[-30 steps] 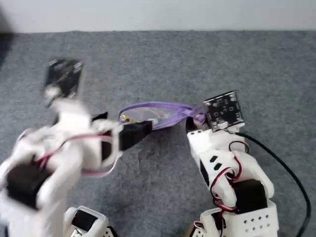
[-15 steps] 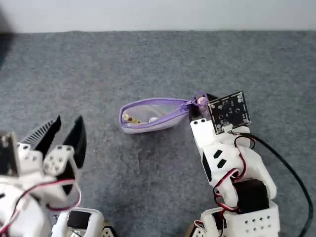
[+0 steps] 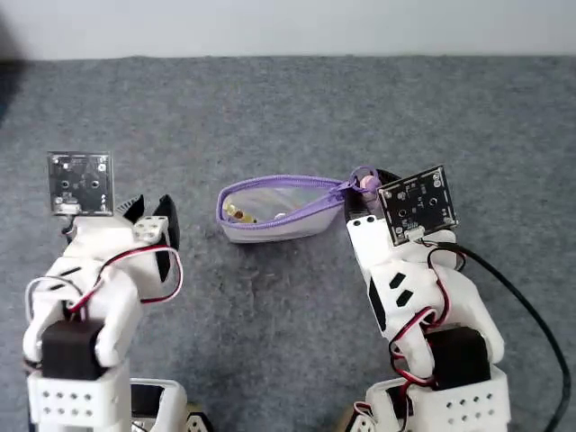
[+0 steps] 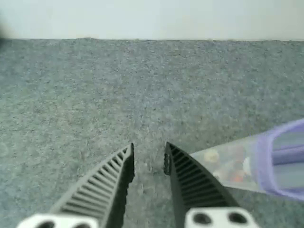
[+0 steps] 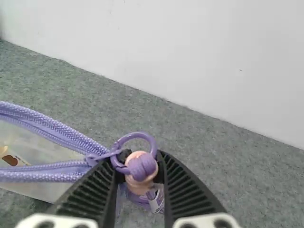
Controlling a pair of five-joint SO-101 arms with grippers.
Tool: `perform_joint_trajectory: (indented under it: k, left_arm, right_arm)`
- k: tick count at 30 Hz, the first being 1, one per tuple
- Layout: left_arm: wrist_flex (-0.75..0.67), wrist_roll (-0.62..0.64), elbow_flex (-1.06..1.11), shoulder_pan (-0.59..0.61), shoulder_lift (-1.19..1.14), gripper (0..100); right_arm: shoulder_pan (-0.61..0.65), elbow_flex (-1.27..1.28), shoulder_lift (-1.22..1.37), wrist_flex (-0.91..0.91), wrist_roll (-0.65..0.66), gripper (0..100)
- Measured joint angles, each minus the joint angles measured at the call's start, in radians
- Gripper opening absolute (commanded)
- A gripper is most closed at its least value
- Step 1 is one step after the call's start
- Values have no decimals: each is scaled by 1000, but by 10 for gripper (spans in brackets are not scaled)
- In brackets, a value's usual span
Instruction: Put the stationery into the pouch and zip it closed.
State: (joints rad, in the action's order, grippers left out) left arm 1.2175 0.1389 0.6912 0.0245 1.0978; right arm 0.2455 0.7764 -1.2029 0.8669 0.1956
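The clear pouch with a purple zipper hangs over mid-table, its mouth gaping. Small coloured stationery pieces show inside through the wall. My right gripper is shut on the zipper pull, a purple bead and ring at the pouch's right end. To the left of the pouch, a short way off, my left gripper is nearly shut with nothing between its fingers. In the left wrist view that gripper hangs over bare carpet, with the pouch's end beside it.
Grey carpet covers the table up to a white wall at the back. A black cable runs along the right arm's side. Both arm bases stand at the near edge.
My left arm has drawn away from the pouch's left end and now stands apart to its left. The right gripper kept its hold on the zipper pull and rose slightly.
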Motion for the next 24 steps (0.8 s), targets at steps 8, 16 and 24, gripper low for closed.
perform_joint_trajectory:
  k: [8, 16, 24]
  left_arm:
    - [-166, 2, 100, -2, -2, 101]
    - [-244, -2, 150, -97, -2, 101]
    - [2, 0, 107, -419, 8, 100]
  right_arm:
    - [0, 0, 0, 0, 3, 8]
    - [104, -2, -2, -9, 3, 8]
    - [103, 0, 48, -192, 89, 8]
